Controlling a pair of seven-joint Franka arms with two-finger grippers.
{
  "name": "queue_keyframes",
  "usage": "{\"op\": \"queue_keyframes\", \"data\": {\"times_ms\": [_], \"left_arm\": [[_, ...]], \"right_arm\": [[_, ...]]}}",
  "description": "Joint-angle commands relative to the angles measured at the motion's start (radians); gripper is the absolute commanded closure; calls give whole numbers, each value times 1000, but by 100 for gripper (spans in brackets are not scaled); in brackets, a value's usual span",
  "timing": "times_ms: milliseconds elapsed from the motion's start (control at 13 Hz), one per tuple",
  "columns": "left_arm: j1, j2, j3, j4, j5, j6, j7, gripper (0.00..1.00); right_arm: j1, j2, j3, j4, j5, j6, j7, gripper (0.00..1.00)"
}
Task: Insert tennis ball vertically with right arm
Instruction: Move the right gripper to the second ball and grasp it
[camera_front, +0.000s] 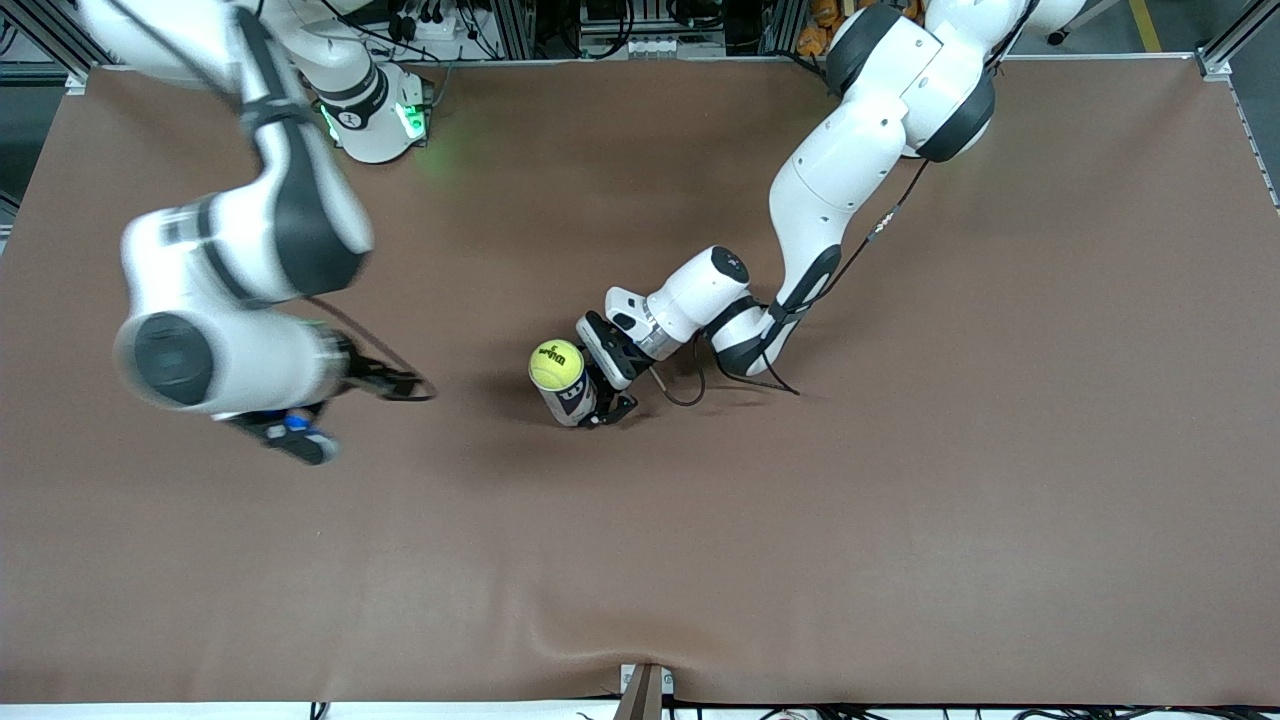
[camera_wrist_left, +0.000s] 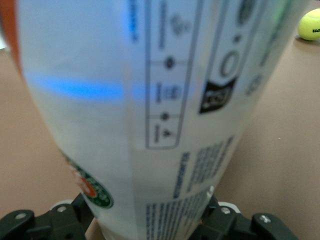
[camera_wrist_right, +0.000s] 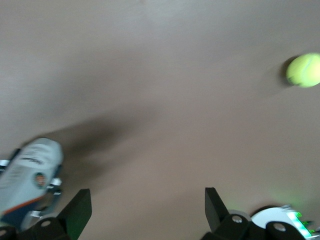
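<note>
Item one, the tabletop (camera_front: 900, 500): brown covering, seen whole from the front camera. Item two, the tennis ball can (camera_front: 568, 402): we list it just to the 9 o'clock side of the tabletop's middle in the front view, standing roughly upright, its white label carrying small print, an orange band and a round green emblem. Item three, the tennis ball (camera_front: 556, 365): yellow-green with dark lettering, showing at the can's upper end and touching it; how deep it sits in the mouth we cannot tell. Item four, the left end effector (camera_front: 592, 392): it reaches the can from 2 o'clock and is clenched on the can's body low down, its black fingers (camera_wrist_left: 60, 220) showing on either side of the label in the left wrist view. Item five, the right end effector (camera_front: 290, 435): black, with a small blue part (camera_front: 297, 422), up over bare tabletop at the can's 9 o'clock, toward the right arm's end; it is released, the fingers spread wide with nothing between them. Item six, a loose tennis ball (camera_wrist_right: 304, 70): both wrist views show it lying on bare tabletop well apart from the can; we cannot find that spot in the front view. Item seven, the right arm's base (camera_front: 380, 120): white, lit green, at 11 o'clock.
</note>
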Motion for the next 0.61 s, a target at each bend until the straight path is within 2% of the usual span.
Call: {"op": "queue_keyframes", "data": {"times_ms": [0, 307, 537], "left_arm": [[-3, 13, 6, 8, -15, 20, 3, 17], [-5, 14, 6, 9, -15, 20, 3, 17], [-5, 14, 6, 9, -15, 20, 3, 17]], "right_arm": [[-79, -9, 15, -47, -69, -31, -161, 0], [-152, 10, 15, -151, -243, 23, -424, 0], [-230, 8, 15, -274, -266, 112, -562, 0]]}}
